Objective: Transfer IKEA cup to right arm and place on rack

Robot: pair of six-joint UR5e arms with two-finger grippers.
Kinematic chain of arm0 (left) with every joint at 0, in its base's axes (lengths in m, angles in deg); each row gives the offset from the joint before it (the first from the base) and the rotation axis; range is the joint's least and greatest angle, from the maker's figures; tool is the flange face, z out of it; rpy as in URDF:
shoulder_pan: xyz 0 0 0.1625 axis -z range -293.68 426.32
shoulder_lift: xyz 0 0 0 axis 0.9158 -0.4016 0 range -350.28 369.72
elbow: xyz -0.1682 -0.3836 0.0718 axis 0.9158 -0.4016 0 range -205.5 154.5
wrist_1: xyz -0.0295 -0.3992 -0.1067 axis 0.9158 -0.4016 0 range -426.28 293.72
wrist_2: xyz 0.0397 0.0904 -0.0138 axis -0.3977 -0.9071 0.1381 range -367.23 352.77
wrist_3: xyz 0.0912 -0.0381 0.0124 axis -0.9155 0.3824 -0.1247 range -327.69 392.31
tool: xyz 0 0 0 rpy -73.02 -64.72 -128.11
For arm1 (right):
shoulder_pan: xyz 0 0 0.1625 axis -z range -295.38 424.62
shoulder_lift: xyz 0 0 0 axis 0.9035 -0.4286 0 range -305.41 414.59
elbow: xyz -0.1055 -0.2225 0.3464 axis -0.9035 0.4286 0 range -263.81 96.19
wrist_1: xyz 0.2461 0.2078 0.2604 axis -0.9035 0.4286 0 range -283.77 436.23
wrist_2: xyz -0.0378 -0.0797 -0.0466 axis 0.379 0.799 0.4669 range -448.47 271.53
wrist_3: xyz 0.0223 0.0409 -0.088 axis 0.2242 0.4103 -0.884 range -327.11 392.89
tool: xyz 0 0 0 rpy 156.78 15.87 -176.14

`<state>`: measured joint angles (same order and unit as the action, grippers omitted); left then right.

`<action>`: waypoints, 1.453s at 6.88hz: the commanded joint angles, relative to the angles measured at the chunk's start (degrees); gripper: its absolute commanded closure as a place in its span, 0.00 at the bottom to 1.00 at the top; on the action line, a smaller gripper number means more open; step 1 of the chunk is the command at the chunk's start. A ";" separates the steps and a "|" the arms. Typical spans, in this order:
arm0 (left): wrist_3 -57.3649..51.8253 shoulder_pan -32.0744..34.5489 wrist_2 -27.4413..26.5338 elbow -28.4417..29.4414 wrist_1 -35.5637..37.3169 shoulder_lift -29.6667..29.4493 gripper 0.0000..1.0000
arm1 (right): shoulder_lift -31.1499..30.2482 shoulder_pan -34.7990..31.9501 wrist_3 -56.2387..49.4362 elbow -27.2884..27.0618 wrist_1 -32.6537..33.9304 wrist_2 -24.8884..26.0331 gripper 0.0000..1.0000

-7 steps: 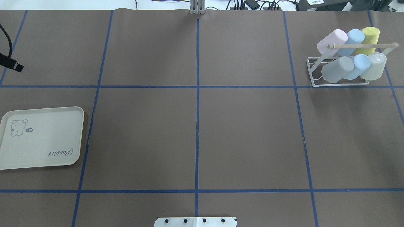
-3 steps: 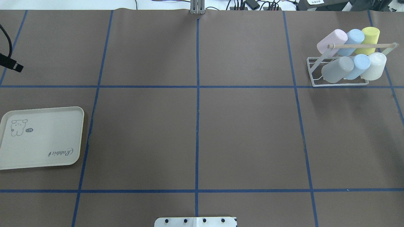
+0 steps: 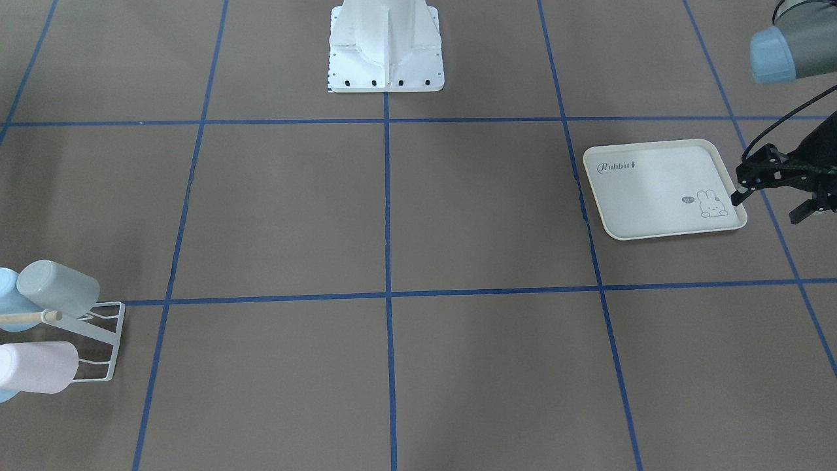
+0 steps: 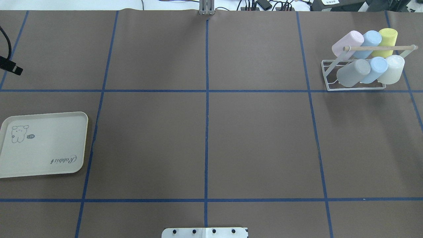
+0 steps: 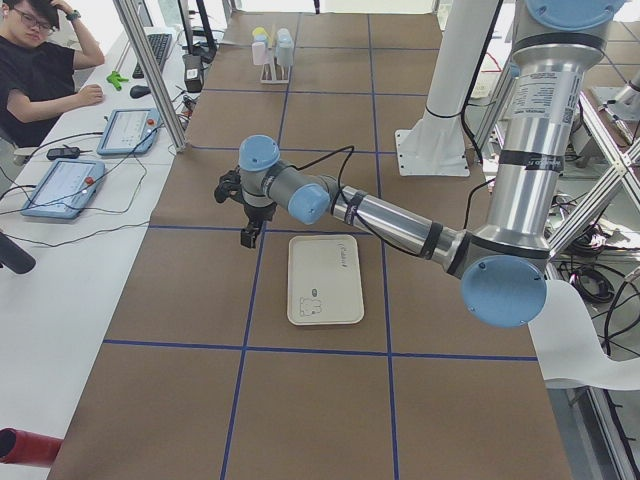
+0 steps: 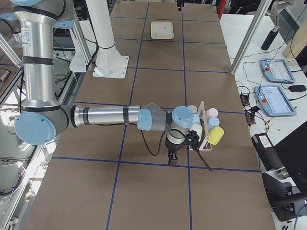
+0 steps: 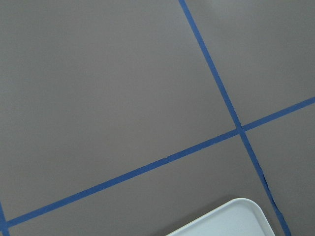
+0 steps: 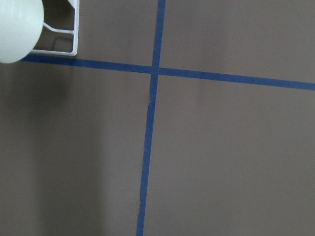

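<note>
The white wire rack [image 4: 330, 86] with its wooden rod [image 4: 380, 48] stands at the far right and holds several pastel cups; a white cup [image 4: 393, 67] sits at its right end. The rack also shows in the front-facing view [image 3: 104, 340] and the right wrist view [image 8: 71, 46], with the white cup [image 8: 17, 29] beside it. My right gripper [image 6: 178, 146] shows only in the exterior right view, close beside the rack [image 6: 204, 141]; it is open. My left gripper [image 3: 766, 208] is open and empty, hovering past the tray's far edge.
A cream rabbit-print tray [image 4: 43, 145] lies at the left, with nothing on it; its corner shows in the left wrist view [image 7: 231, 221]. The robot base plate [image 4: 205, 232] sits at the near middle edge. Blue tape lines grid the brown table.
The white cup at the rack's right end has gone from shaded to bright. The left gripper part at the view's left edge has crept slightly further out.
</note>
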<state>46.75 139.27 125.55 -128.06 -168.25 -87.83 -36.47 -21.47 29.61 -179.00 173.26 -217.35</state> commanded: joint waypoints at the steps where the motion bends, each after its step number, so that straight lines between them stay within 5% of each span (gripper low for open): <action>1: -6.31 5.43 -0.51 1.38 1.42 -0.09 0.00 | -0.26 -0.13 -0.05 0.01 0.44 0.03 0.00; 6: -32.84 19.58 -10.01 18.94 2.83 0.08 0.00 | -1.40 -0.13 -0.32 0.10 -0.43 -0.84 0.00; 9: -32.31 21.62 -7.66 21.52 0.99 6.32 0.00 | -2.81 -0.13 0.03 0.36 -3.25 -2.25 0.00; 10: -22.02 21.63 -3.19 20.57 0.64 7.11 0.00 | -2.81 -0.13 0.03 0.27 -3.25 -2.16 0.00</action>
<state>16.46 160.78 118.28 -107.15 -167.00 -81.64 -39.20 -21.60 29.60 -178.64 170.15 -219.45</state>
